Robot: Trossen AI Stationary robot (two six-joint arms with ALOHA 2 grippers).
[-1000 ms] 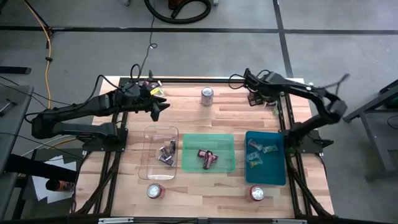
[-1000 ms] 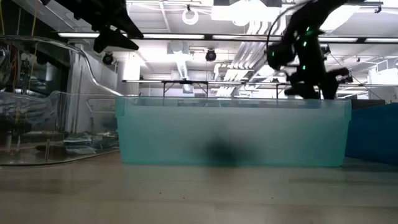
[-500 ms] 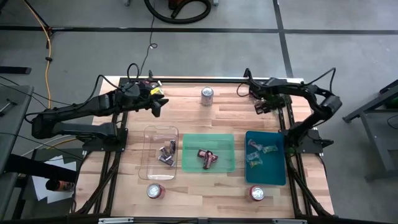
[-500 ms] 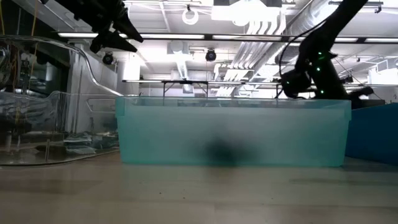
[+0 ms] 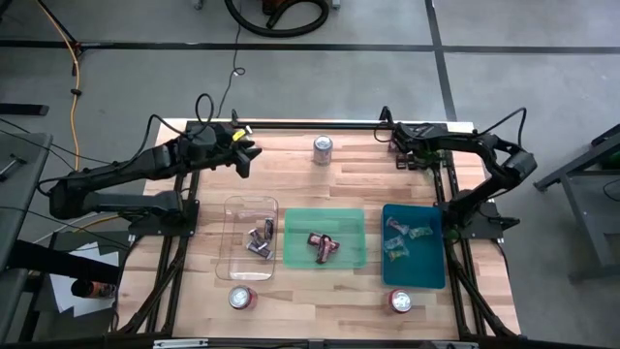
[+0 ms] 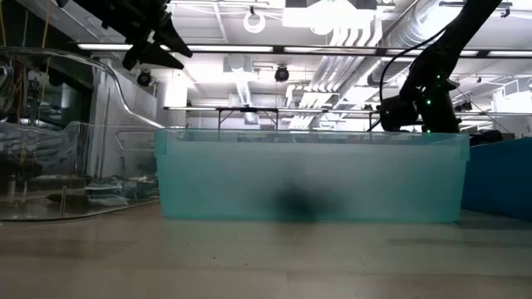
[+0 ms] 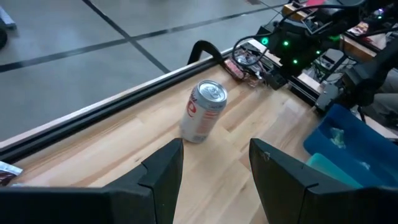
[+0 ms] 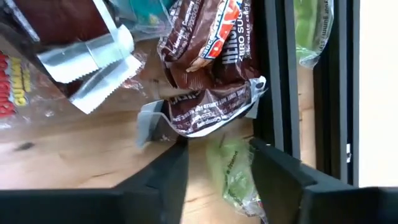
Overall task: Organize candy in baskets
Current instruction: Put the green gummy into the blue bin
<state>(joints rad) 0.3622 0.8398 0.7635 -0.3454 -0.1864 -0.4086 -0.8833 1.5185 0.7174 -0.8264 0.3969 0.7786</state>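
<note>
Three baskets stand in a row near the table's middle: clear (image 5: 251,237), green (image 5: 325,237) and teal-blue (image 5: 414,244), each with a few candies inside. My right gripper (image 5: 400,155) is low over a candy pile at the far right corner. It points steeply down, open (image 8: 219,149). Its fingers stand on either side of a light green wrapped candy (image 8: 233,171) lying on the wood, next to a brown-wrapped candy (image 8: 208,102). I cannot tell whether they touch it. My left gripper (image 5: 246,158) hangs open (image 7: 214,168) and holds nothing above the far left of the table.
Three drink cans stand on the table: one by the far edge (image 5: 323,148), two by the near edge (image 5: 242,297) (image 5: 400,301). A black frame rail (image 8: 277,74) runs right beside the candy pile, with another green candy (image 8: 311,31) beyond it.
My right gripper has come down onto the candy pile at the far right corner and has rolled about its own axis. My left gripper has swung a little toward the far edge while staying high.
</note>
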